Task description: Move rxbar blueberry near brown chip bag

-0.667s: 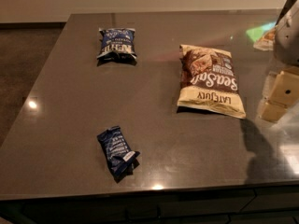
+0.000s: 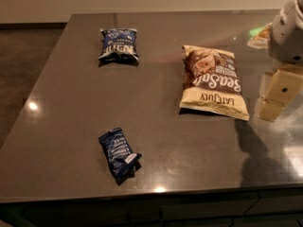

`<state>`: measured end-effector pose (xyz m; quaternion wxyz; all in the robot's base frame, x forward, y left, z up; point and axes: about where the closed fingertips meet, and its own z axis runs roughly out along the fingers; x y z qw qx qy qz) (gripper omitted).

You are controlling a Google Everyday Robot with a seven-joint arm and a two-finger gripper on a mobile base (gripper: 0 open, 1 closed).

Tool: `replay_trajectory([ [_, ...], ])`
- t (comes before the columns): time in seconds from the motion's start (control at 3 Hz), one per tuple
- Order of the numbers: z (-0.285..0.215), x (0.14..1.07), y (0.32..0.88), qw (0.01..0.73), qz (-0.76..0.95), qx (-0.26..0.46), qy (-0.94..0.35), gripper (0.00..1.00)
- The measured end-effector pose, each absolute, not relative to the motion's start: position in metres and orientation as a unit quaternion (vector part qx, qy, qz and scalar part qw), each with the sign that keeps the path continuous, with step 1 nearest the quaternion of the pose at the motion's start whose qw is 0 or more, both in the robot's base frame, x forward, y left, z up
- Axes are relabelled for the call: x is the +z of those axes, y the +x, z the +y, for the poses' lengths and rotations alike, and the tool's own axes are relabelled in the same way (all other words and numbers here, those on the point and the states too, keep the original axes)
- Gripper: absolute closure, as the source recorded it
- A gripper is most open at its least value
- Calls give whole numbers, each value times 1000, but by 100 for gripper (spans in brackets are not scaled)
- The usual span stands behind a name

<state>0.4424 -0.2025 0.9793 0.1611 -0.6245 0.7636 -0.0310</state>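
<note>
Dark grey surface [image 2: 66, 108] carries three packages. The rxbar [image 2: 119, 155] lies flat near the front edge, left of centre, well apart from the brown bag [image 2: 213, 82] on the right. A blue bag [image 2: 118, 44] sits at the back left. The gripper [image 2: 277, 96] hangs at the far right, just beside the brown bag; it is fully open. The step in hand looks like the approach. Next, the gripper must cross left and forward, then come down over the rxbar.
</note>
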Motion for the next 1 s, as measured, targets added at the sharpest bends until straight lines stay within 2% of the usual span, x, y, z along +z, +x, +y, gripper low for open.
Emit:
replay_trajectory([
  [1.0, -71, 952, 473, 163, 625, 35, -762, 0],
])
